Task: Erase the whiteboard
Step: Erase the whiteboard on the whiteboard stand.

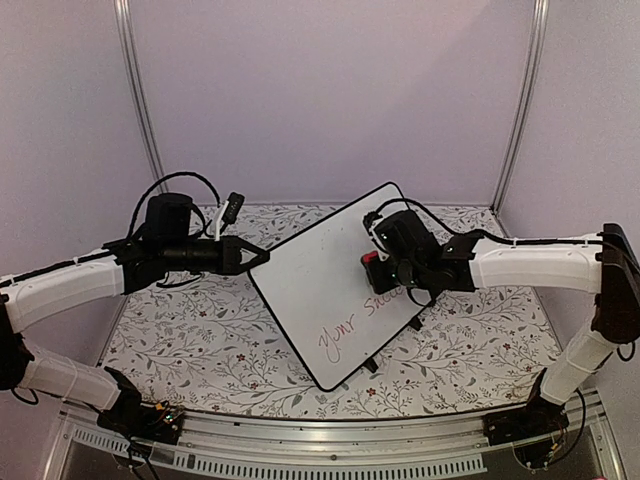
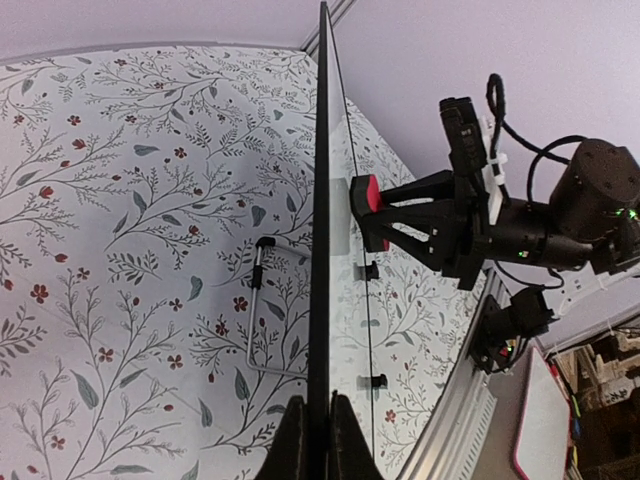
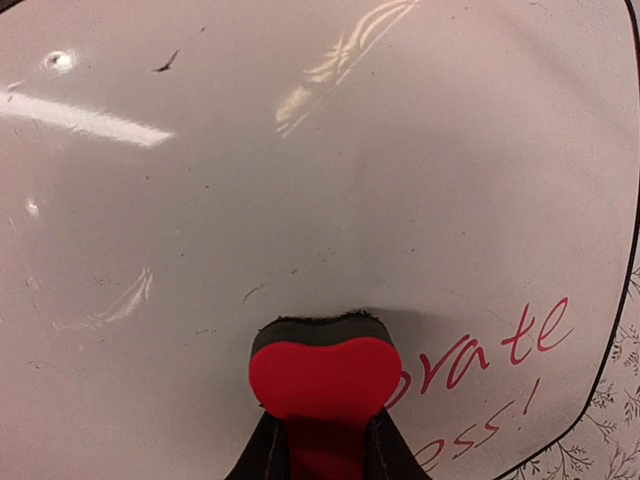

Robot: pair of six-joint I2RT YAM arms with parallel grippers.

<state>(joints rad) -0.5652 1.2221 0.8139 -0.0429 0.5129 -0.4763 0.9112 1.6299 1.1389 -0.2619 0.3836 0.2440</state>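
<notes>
The whiteboard [image 1: 325, 280] stands tilted in the middle of the table, glossy white with a thin black rim and red handwriting [image 1: 352, 325] along its lower part. My left gripper [image 1: 262, 258] is shut on the whiteboard's left edge [image 2: 320, 300], which appears edge-on between the two black fingers in the left wrist view. My right gripper [image 1: 375, 262] is shut on a red eraser [image 3: 325, 375] with a dark felt face pressed against the board surface [image 3: 300, 180]. Red letters [image 3: 500, 350] lie just right of the eraser.
A floral-patterned cloth [image 1: 200, 340] covers the table. A wire stand [image 2: 255, 320] props the board from behind. Two small black feet [image 1: 370, 365] show at the board's lower edge. Purple walls close the back and sides. A metal rail [image 1: 320, 440] runs along the near edge.
</notes>
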